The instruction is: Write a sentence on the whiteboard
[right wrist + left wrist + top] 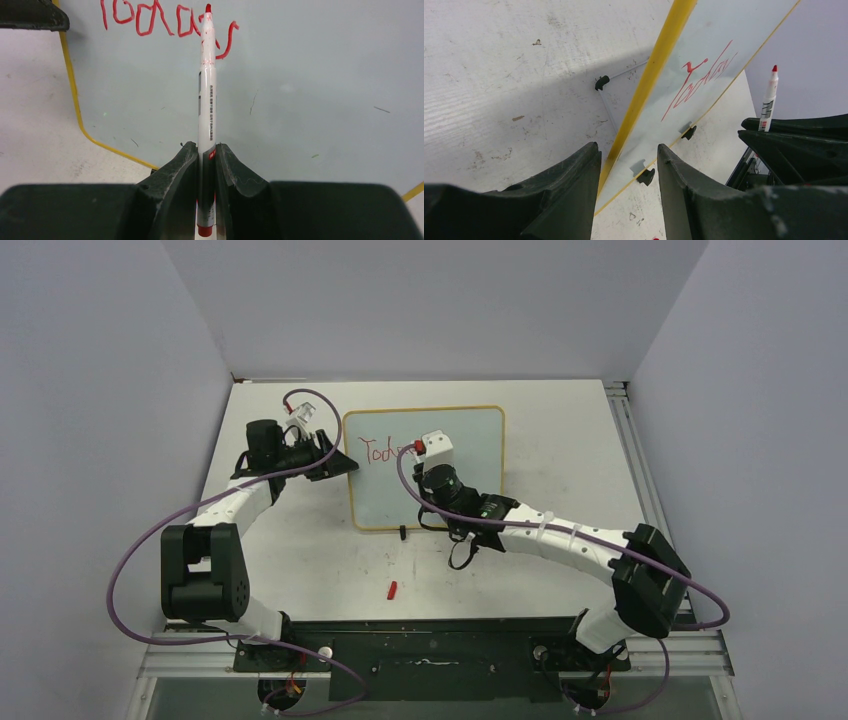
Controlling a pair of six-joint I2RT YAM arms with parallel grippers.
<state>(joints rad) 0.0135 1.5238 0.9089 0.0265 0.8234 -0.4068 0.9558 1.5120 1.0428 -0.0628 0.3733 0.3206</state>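
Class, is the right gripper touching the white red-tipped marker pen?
Touching. The right wrist view shows the right gripper clamped on the white red-tipped marker pen, no gap.

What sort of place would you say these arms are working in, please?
Most likely a robotics lab test cell: a scuffed white table boxed in by blank pale walls, a left arm and a right arm bolted at its near edge, with a whiteboard and red marker as props.
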